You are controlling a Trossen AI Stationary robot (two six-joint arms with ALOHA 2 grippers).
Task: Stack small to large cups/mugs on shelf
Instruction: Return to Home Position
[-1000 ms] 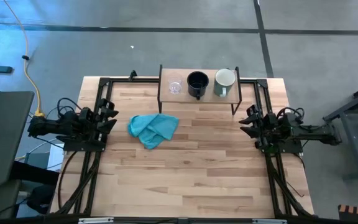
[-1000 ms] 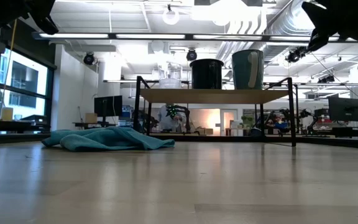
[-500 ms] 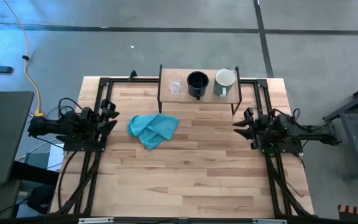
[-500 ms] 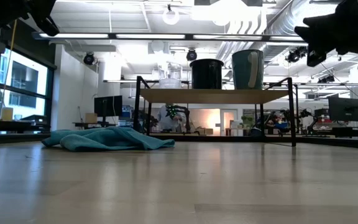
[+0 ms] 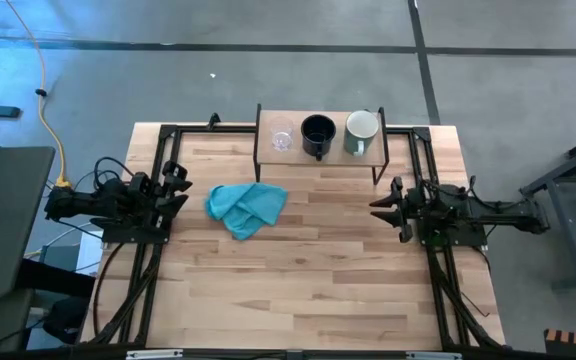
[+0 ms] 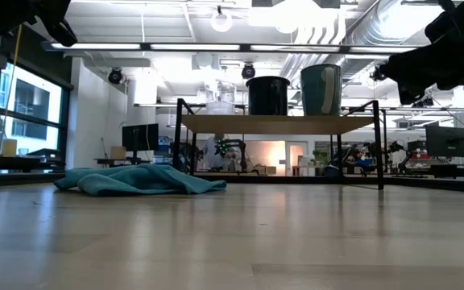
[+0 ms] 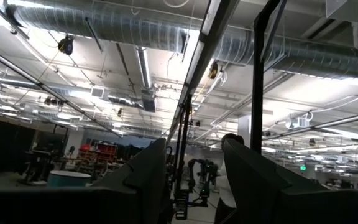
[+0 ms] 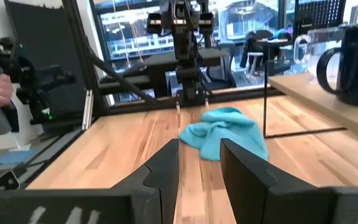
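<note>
All three on the shelf (image 5: pixel 268 118) in one row: glass cup (image 5: pixel 282 140), black mug (image 5: pixel 317 134), pale mug (image 5: pixel 361 131), small to large, row axis along the counter's (image 5: pixel 308 290) far edge. Right fingers (image 5: pixel 382 207) are nearer; the pale mug sits ahead and off to their right, well apart. They're slightly parted, holding nothing. Left fingers (image 5: pixel 179 187) at the opposite counter edge, also parted and empty, teal cloth (image 5: pixel 247 207) just ahead of them. Stacking still looks to be done imo
</note>
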